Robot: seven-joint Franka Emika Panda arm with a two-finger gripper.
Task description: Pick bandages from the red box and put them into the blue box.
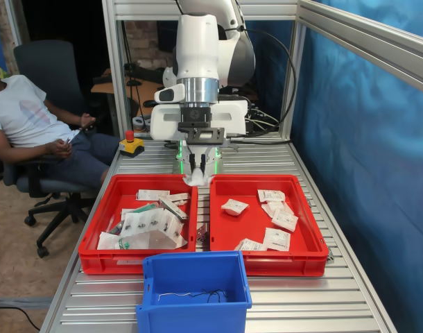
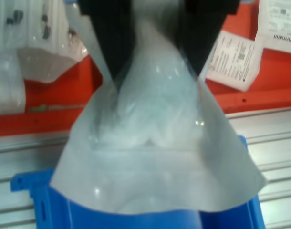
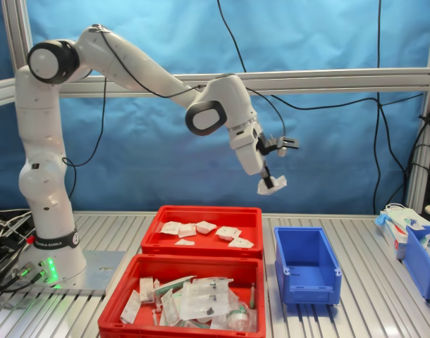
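The gripper [image 3: 270, 180] is clamped on one bandage [image 3: 272, 186], a flat white pouch hanging in the air above and short of the blue box [image 3: 305, 265]. Nothing lies between them. Other pouches [image 1: 275, 219] remain in the red box [image 1: 305, 254] on the ribbed metal table [image 1: 350, 295].

White rounded arm [image 3: 130, 63], grey joint caps, black cables, green base lights.

First exterior view: we face the arm [image 1: 197, 69] head-on across the blue box [image 1: 194, 288].
Second exterior view: we stand side-on, farther back.
Wrist view: we look down, very close.
Shared: both red trays.
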